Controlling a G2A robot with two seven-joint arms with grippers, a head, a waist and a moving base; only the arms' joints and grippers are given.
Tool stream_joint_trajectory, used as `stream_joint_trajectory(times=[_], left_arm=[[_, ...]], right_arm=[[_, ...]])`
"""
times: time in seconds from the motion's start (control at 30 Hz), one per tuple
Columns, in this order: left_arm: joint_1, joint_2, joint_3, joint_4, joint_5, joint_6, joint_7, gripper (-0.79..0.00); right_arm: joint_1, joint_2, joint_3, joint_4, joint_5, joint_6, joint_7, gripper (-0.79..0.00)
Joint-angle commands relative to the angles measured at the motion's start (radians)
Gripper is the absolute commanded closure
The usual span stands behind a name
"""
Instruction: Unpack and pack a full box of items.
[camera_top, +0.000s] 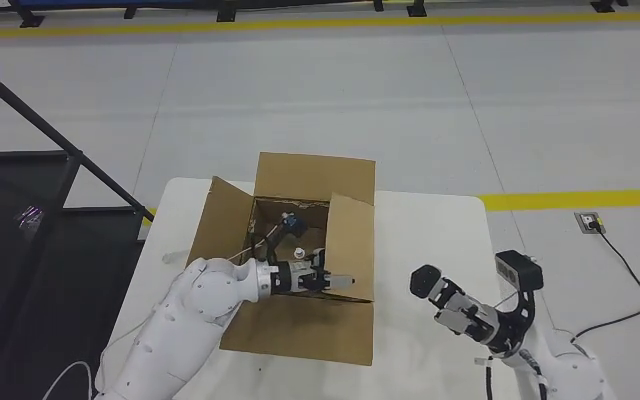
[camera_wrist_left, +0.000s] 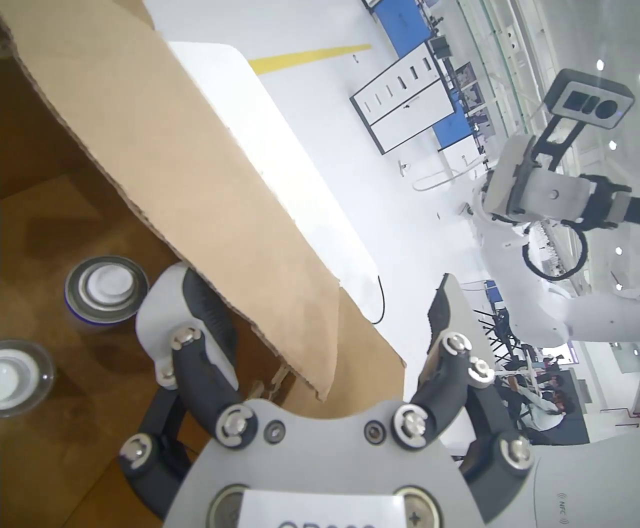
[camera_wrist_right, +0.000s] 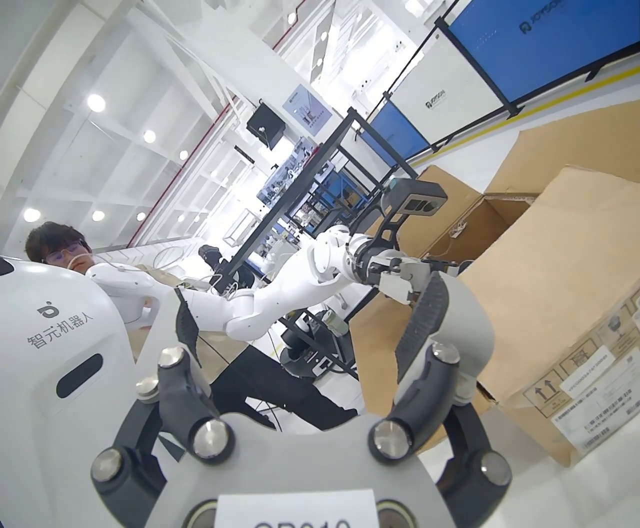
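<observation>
The box (camera_wrist_right: 575, 300) carries a white shipping label (camera_wrist_right: 595, 420) on its 3 o'clock wall, as the top view shows it. The label has barcodes and print too fine to make out, and above it are printed handling signs (camera_wrist_right: 550, 387), a pair of upward arrows and a glass. A white sticker (camera_wrist_left: 320, 510) on the base of the left gripper (camera_wrist_left: 307, 287) and a second sticker (camera_wrist_right: 300, 510) on the right gripper (camera_wrist_right: 310, 295) bear dark characters cut off at the edge, and a blue panel (camera_wrist_right: 550, 45) behind bears a pale logo with lettering.
</observation>
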Motion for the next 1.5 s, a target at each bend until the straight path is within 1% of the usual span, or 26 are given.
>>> stream_joint_trajectory(times=[0.0, 0.13, 0.23, 0.27, 0.33, 0.43, 0.53, 0.67, 0.83, 1.0, 1.07, 1.13, 1.27, 1.37, 1.47], left_arm=[[0.013, 0.000, 0.000, -0.041, 0.034, 0.019, 0.035, -0.785], [0.030, -0.004, 0.008, -0.102, 0.078, 0.046, 0.102, -0.785], [0.028, -0.011, 0.021, -0.120, 0.090, 0.062, 0.142, -0.785], [0.026, -0.014, 0.024, -0.125, 0.103, 0.066, 0.173, -0.785], [0.029, -0.021, 0.045, -0.139, 0.137, 0.055, 0.220, -0.785], [0.018, -0.032, 0.079, -0.137, 0.165, 0.047, 0.249, -0.785], [-0.002, -0.047, 0.122, -0.118, 0.197, 0.043, 0.270, -0.785], [-0.038, -0.071, 0.182, -0.070, 0.216, 0.047, 0.288, -0.785], [-0.083, -0.102, 0.246, -0.002, 0.220, 0.044, 0.295, -0.785], [-0.118, -0.131, 0.294, 0.067, 0.223, 0.043, 0.295, -0.785], [-0.129, -0.141, 0.308, 0.089, 0.224, 0.040, 0.295, -0.785], [-0.138, -0.150, 0.318, 0.109, 0.224, 0.037, 0.295, -0.785], [-0.149, -0.163, 0.330, 0.135, 0.226, 0.031, 0.296, -0.785], [-0.148, -0.169, 0.331, 0.139, 0.230, 0.028, 0.295, -0.785], [-0.142, -0.168, 0.314, 0.121, 0.241, 0.028, 0.296, -0.785]], right_arm=[[-0.008, 0.002, 0.014, 0.004, 0.024, 0.010, -0.033, -0.785], [-0.046, 0.006, 0.062, 0.009, 0.059, -0.023, -0.097, -0.785], [-0.090, 0.009, 0.103, 0.005, 0.078, -0.060, -0.142, -0.785], [-0.107, 0.010, 0.116, 0.003, 0.082, -0.073, -0.154, -0.785], [-0.139, 0.011, 0.141, 0.000, 0.095, -0.097, -0.174, -0.785], [-0.186, 0.013, 0.168, 0.002, 0.111, -0.124, -0.200, -0.785], [-0.221, 0.015, 0.188, 0.006, 0.120, -0.140, -0.215, -0.785], [-0.256, 0.019, 0.207, 0.009, 0.127, -0.142, -0.222, -0.785], [-0.256, 0.019, 0.207, 0.009, 0.127, -0.142, -0.222, -0.785], [-0.256, 0.019, 0.207, 0.009, 0.127, -0.142, -0.222, -0.785], [-0.256, 0.019, 0.207, 0.009, 0.127, -0.142, -0.222, -0.785], [-0.255, 0.018, 0.209, 0.010, 0.110, -0.118, -0.257, -0.785], [-0.247, 0.018, 0.202, 0.006, 0.077, -0.104, -0.294, -0.785], [-0.234, 0.019, 0.197, -0.001, 0.048, -0.098, -0.316, -0.785], [-0.217, 0.019, 0.193, -0.010, 0.002, -0.092, -0.345, -0.785]])
